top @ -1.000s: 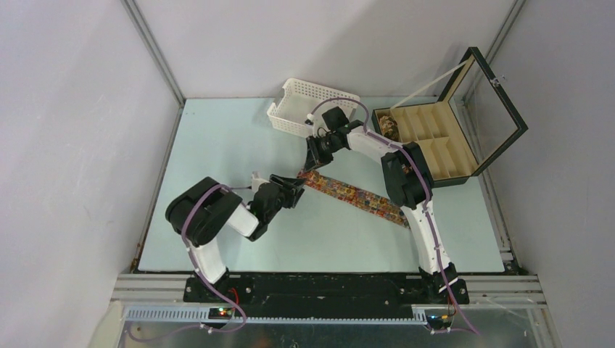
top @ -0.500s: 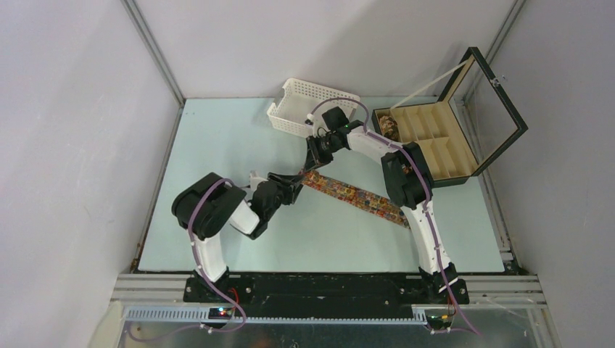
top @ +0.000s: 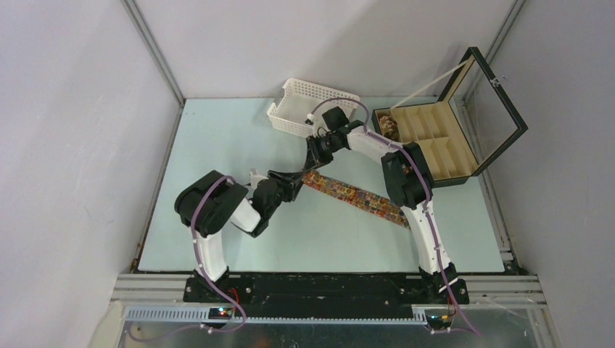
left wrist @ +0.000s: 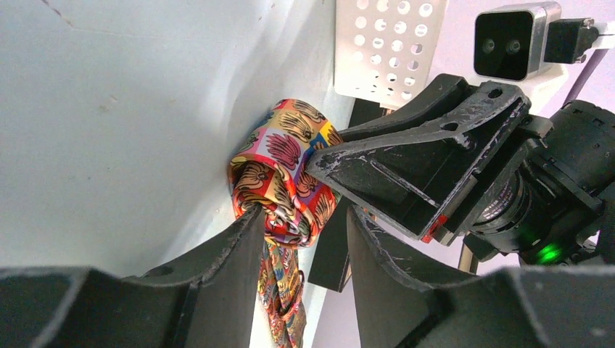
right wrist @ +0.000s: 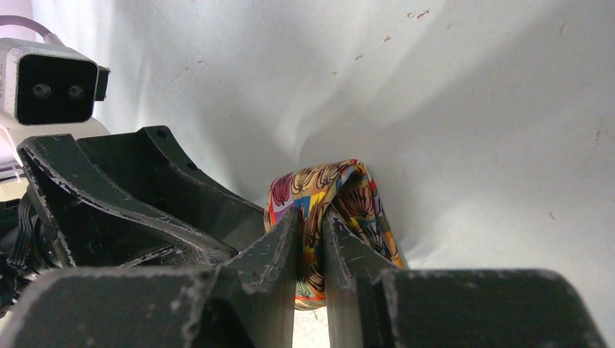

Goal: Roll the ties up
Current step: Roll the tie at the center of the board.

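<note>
- Right gripper (right wrist: 312, 217) is clamped on the tie (right wrist: 352, 199). My two fingers (right wrist: 279, 246) sit nearly together, with a fold of the patterned fabric pinched between their tips.
- My left gripper (left wrist: 303, 217) meets it from the opposite side, jaws apart and astride the same bunched end. One finger (left wrist: 232, 246) touches the lower edge of the fold. The other stands just beside the fabric, and I cannot tell whether it presses.
- That end of the tie is turned over into a loose loop, red, orange and yellow with dark shell-like shapes. It sits between my two sets of fingertips, which are very close to each other.
- Seen from above, the loop is near the middle of the table (top: 217, 145). From there the tie lies flat as a straight strip, running diagonally toward the right and the near edge. Its far end reaches the lower part of my right arm.
- My right arm reaches in from the right and bends back toward the centre. My left arm is folded low on the left.
- A white perforated basket (top: 290, 123) stands at the far edge, just behind my right wrist.
- A black box (top: 453, 178) sits at the far right with its lid raised. One coiled tie (top: 389, 127) rests in its far-left compartment.
</note>
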You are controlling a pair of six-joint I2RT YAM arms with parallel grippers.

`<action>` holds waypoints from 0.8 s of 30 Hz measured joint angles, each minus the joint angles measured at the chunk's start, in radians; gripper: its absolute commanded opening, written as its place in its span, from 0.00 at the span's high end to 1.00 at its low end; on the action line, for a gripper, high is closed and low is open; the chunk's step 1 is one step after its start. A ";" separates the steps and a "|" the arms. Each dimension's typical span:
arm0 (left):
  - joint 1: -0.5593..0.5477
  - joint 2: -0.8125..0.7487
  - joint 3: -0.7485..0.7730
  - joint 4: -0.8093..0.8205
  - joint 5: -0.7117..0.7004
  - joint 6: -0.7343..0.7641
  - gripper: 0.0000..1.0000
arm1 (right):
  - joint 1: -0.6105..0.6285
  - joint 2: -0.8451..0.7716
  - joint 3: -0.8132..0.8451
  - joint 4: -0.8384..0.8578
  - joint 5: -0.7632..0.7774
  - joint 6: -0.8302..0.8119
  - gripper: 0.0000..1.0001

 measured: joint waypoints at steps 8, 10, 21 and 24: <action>0.005 0.011 0.011 0.004 0.001 0.000 0.56 | 0.000 0.000 0.000 0.000 0.000 0.000 0.71; 0.007 0.013 0.011 0.004 0.001 0.000 0.60 | 0.000 -0.001 -0.002 0.000 0.000 0.000 0.69; 0.017 0.017 0.016 0.003 0.002 0.000 0.70 | 0.000 -0.011 -0.011 0.002 0.000 0.000 0.67; 0.018 0.024 0.031 0.003 0.003 0.001 0.71 | 0.000 -0.011 -0.011 0.002 0.000 0.000 0.67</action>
